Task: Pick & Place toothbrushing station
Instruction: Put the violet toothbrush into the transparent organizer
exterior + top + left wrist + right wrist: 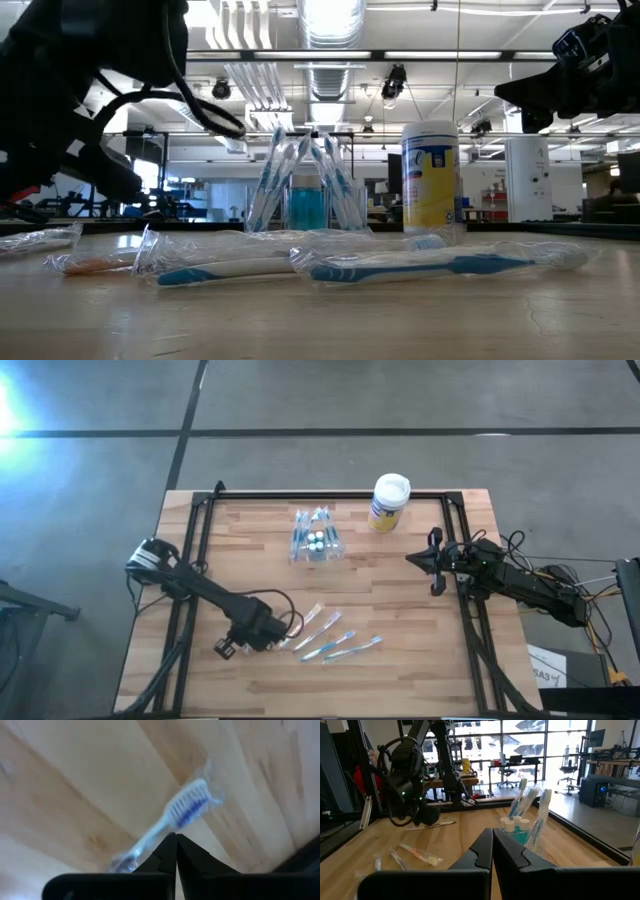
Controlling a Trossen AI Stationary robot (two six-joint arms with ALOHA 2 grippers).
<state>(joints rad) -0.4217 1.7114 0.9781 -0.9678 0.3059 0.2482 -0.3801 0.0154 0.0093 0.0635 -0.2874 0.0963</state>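
The toothbrushing station (317, 537) stands upright near the table's far edge, at 1 o'clock from the left gripper (228, 648). That gripper is closed on nothing, above a wrapped toothbrush (175, 817). The right gripper (418, 559), also closed and empty, is nearer, with the station at its 9 o'clock.

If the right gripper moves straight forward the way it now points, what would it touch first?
Probably the toothbrushing station: the right wrist view shows it directly ahead of the shut right gripper, with bare table between them. Depth is unclear, so the gripper might pass above it.
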